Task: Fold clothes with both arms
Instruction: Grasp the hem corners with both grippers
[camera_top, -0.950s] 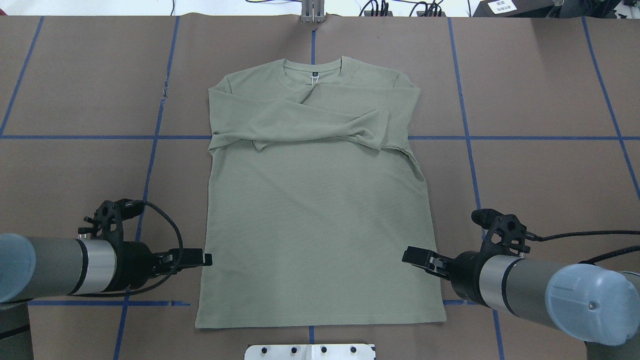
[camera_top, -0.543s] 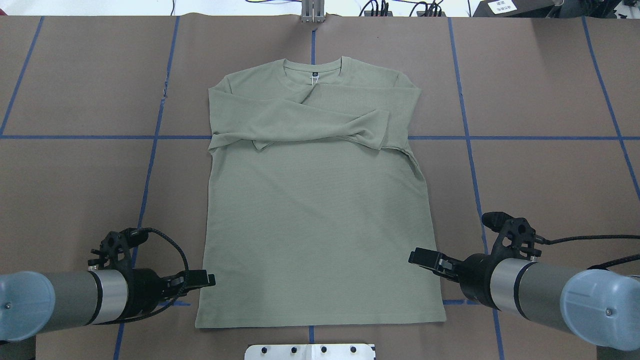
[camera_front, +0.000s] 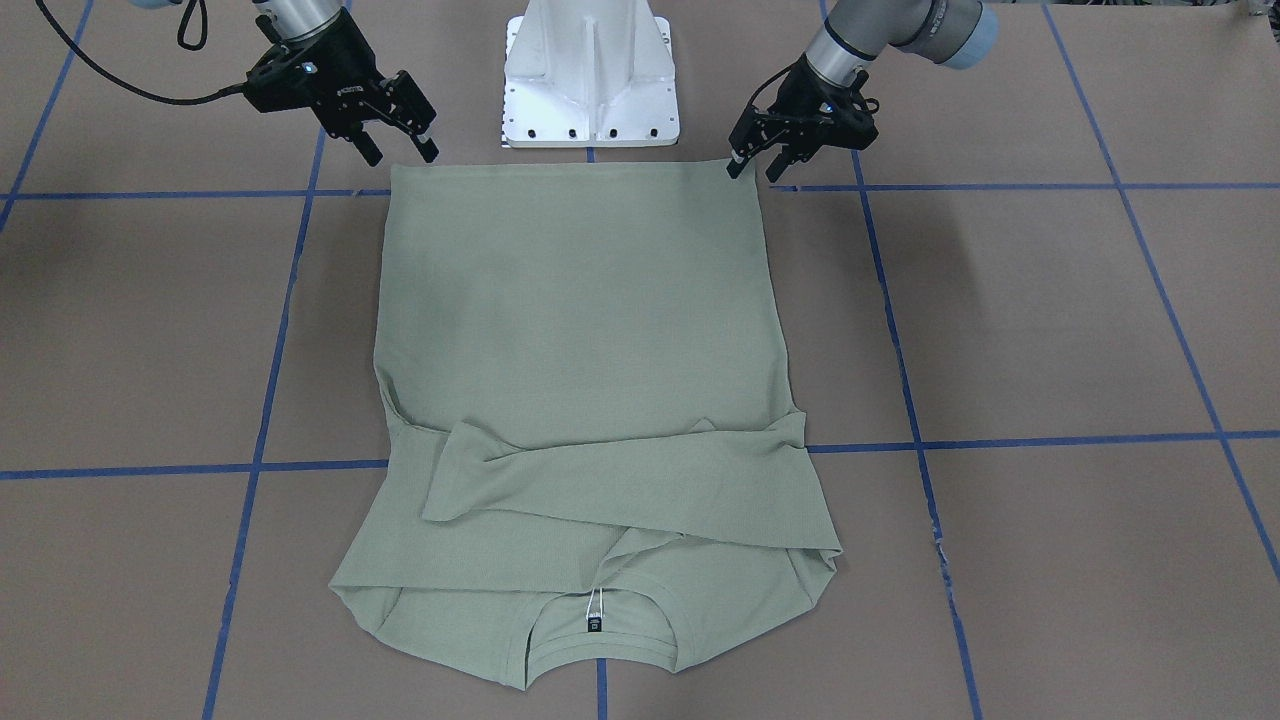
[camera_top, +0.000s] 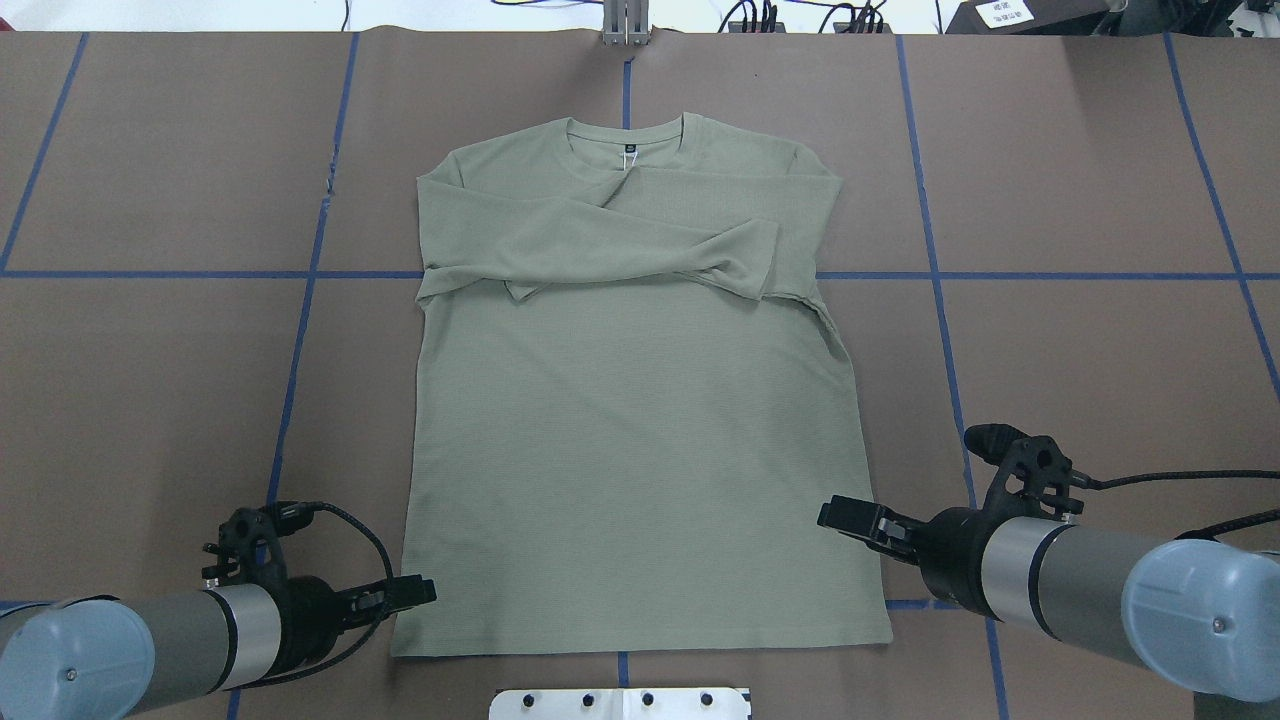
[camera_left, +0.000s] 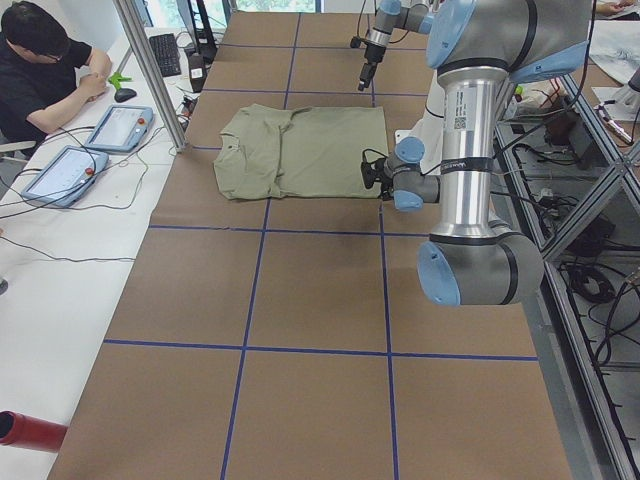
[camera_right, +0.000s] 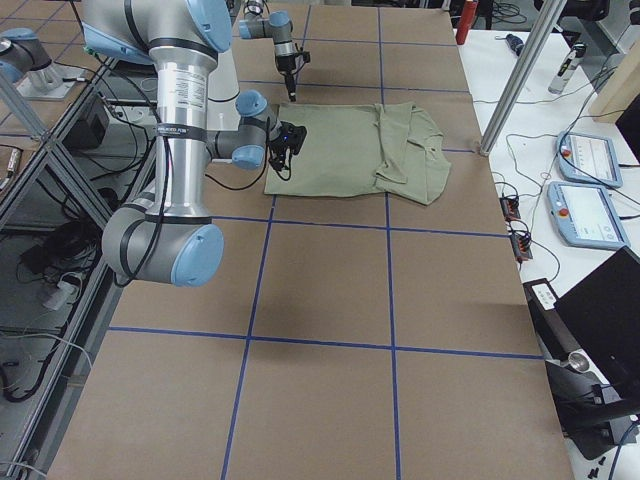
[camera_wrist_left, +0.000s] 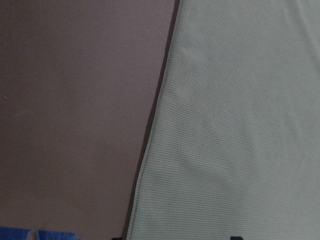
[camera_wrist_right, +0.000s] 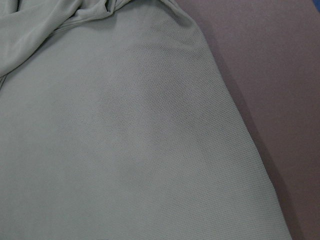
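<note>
Your shirt (camera_top: 640, 450) lies flat in the middle of the brown table (camera_top: 150, 380), neck away from the robot, with both sleeves (camera_top: 600, 245) crossed over the chest. The overhead view gives you the grippers only side-on. The front-facing view shows both with fingers spread and nothing between them. The left gripper (camera_front: 755, 167) sits at the hem corner on its side, one fingertip just beside the cloth. The right gripper (camera_front: 400, 152) hangs near the opposite hem corner, and overhead it overlaps the shirt's side edge. You cannot tell whether the left one touches. Each wrist view shows only knit fabric and its edge against the table.
</note>
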